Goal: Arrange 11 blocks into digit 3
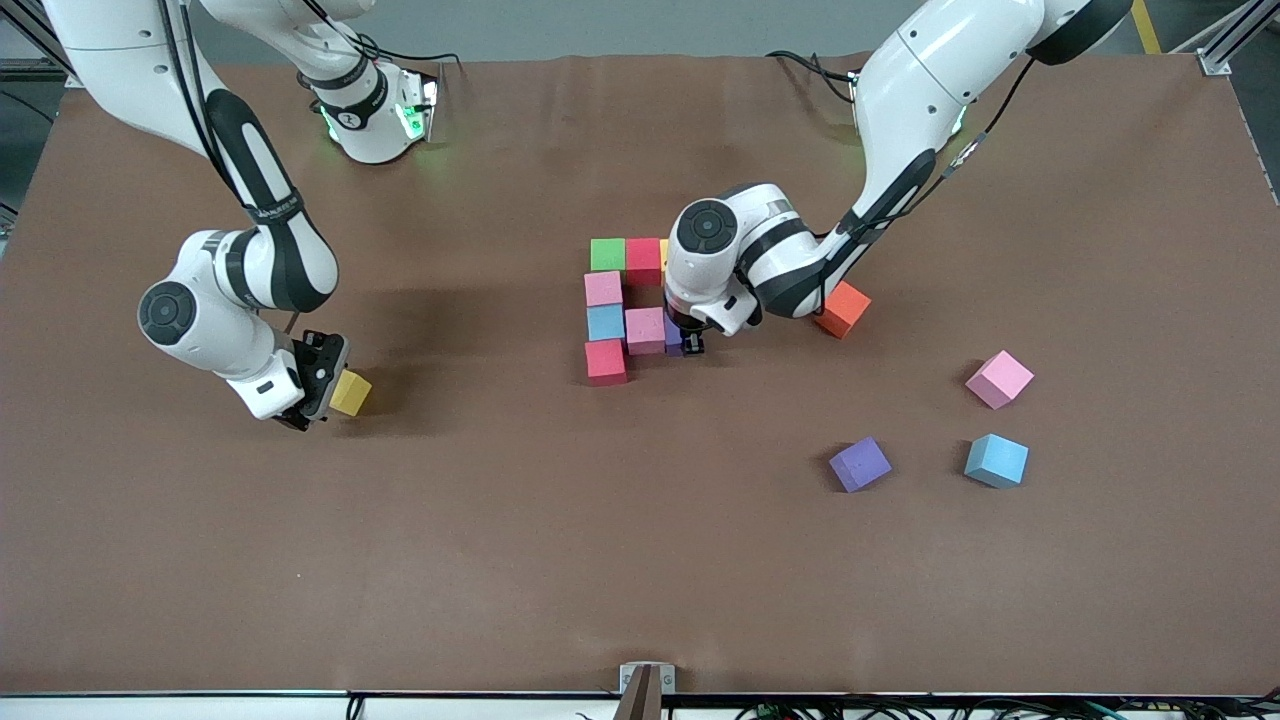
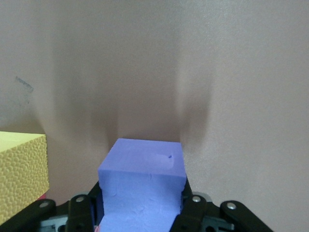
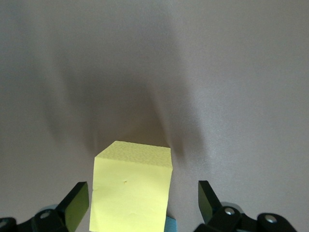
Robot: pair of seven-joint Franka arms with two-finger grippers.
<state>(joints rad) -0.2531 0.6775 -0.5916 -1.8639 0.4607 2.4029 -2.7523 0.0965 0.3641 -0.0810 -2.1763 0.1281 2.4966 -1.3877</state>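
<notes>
About two thirds done: left gripper is clamping a purple cube into the digit 3; right gripper, fingers wide, is straddling a yellow cube. Four cubes are lying loose.

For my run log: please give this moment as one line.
left gripper: shut on purple block | right gripper: open around yellow block

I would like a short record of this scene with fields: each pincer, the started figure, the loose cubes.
left pincer: shut on purple cube, at the started figure beside its pink cube
right pincer: open around yellow cube, toward the right arm's end
started figure: green, red, yellow, pink, light blue, pink, red
loose cubes: orange, pink, purple, light blue
</notes>
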